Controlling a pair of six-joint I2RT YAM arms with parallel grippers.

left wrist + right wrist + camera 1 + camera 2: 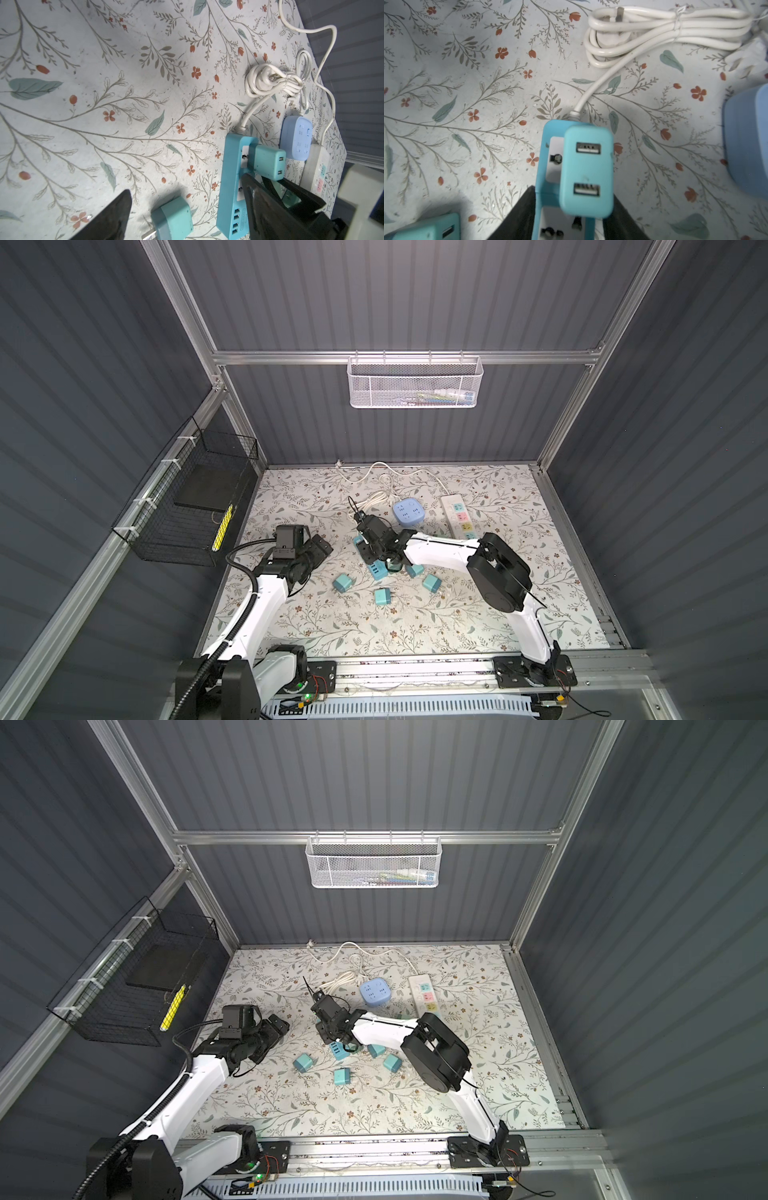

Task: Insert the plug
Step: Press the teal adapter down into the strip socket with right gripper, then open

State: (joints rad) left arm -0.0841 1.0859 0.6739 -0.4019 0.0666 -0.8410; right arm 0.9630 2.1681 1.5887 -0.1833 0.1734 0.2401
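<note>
Right wrist view: teal two-port USB charger plug (586, 170) sat in the cord-end socket of the teal plastic power strip (541, 166), which lay on the floral-patterned bench (467, 83). Right pincer (573, 193) flanked the plug, fingers slightly parted, not pinching it. Left pincer (322, 549), seen in a top view, hung well apart from the strip, spread wide and empty.
</note>
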